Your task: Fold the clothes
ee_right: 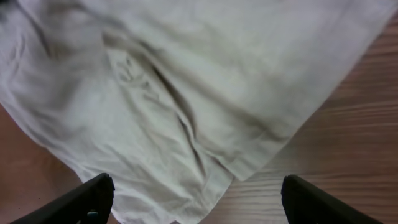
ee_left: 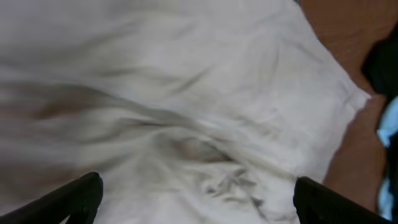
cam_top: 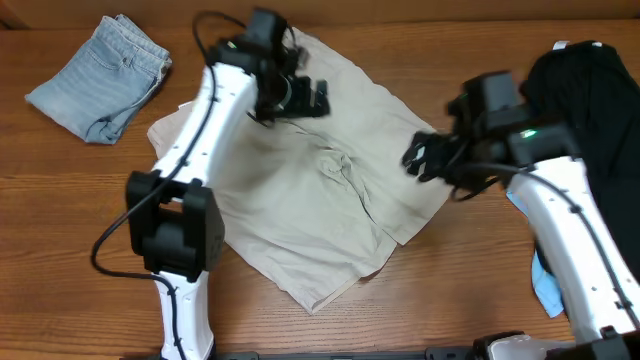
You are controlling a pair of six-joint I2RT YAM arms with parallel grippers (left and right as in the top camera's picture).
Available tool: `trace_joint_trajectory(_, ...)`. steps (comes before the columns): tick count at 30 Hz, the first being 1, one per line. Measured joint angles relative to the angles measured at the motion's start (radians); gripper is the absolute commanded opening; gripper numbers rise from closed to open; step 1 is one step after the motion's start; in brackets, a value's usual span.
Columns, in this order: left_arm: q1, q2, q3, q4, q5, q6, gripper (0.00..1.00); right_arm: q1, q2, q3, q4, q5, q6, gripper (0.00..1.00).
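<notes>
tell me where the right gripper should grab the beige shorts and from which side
Probably the pointed corner of the shorts, just ahead of the open right gripper. It juts out flat over bare table with free edges on both sides, so come in low from the table side, one finger sliding under the edge. The middle is wrinkled, with no edge to pinch.

The shorts [cam_top: 300,210] are showing plain pale beige, the denim garment [cam_top: 100,78] faded light blue, the bundle [cam_top: 590,90] solid black, the tabletop [cam_top: 60,220] brown wood-grain
</notes>
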Motion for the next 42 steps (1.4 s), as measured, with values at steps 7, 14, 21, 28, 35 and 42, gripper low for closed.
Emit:
trace_joint_trajectory(7,0.075,0.000,0.169,-0.050,-0.129,0.067,1.00,0.182,0.014,-0.232,0.177,-0.007,0.009,0.90)
trace_joint_trajectory(14,0.094,-0.001,0.177,-0.063,-0.198,0.085,1.00,0.259,0.082,-0.376,0.307,0.087,0.011,0.90)
trace_joint_trajectory(21,0.094,-0.001,0.177,-0.069,-0.228,0.090,1.00,0.261,0.227,-0.385,0.343,0.152,0.003,0.91)
trace_joint_trajectory(28,0.094,-0.001,0.177,-0.073,-0.235,0.092,1.00,0.284,0.258,-0.371,0.340,0.190,0.016,0.94)
trace_joint_trajectory(35,0.094,-0.001,0.177,-0.074,-0.250,0.095,1.00,0.220,0.261,-0.366,0.350,0.194,0.097,0.97)
trace_joint_trajectory(42,0.094,-0.001,0.177,-0.083,-0.259,0.099,1.00,0.001,0.272,-0.364,0.486,0.190,0.069,0.98)
